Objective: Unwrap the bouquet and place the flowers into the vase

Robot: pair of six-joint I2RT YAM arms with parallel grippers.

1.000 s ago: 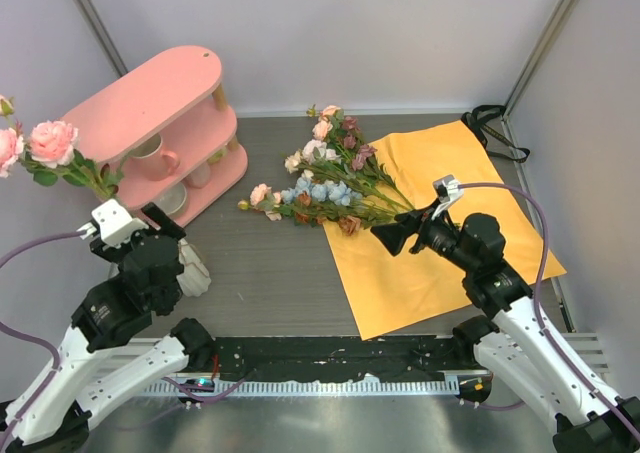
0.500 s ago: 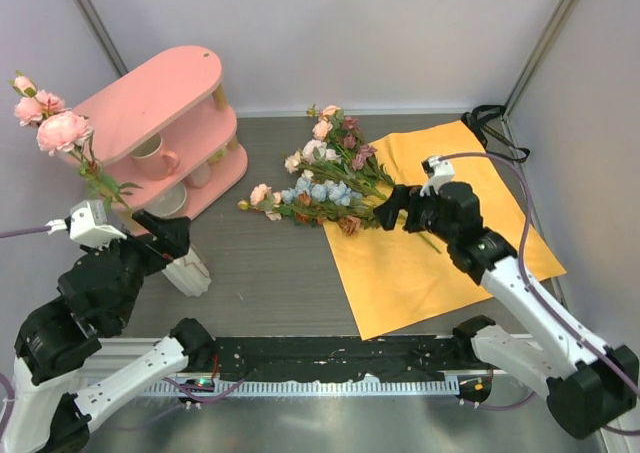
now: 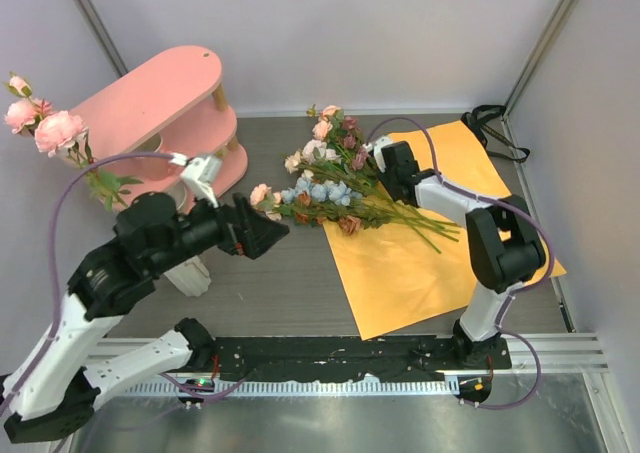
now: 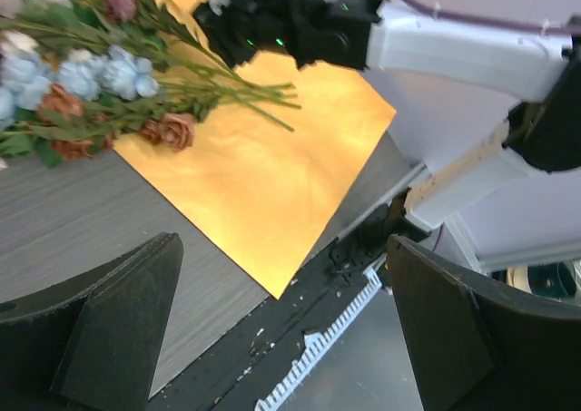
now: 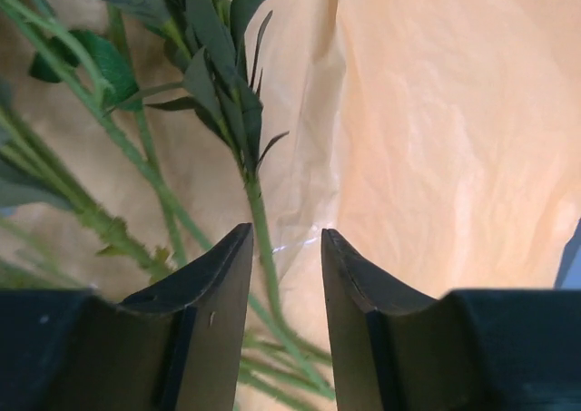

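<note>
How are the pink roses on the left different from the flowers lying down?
The pink roses stand upright, just a few blooms of one colour. The flowers lie flat in a big mixed bunch of pink, blue and cream, stems on the orange paper. Both have green leaves.

light: bright, even | shadows: soft | left wrist view: slightly blurred

place: lab cell | cue: plain panel walls (image 3: 350,33), metal posts (image 3: 548,35)
</note>
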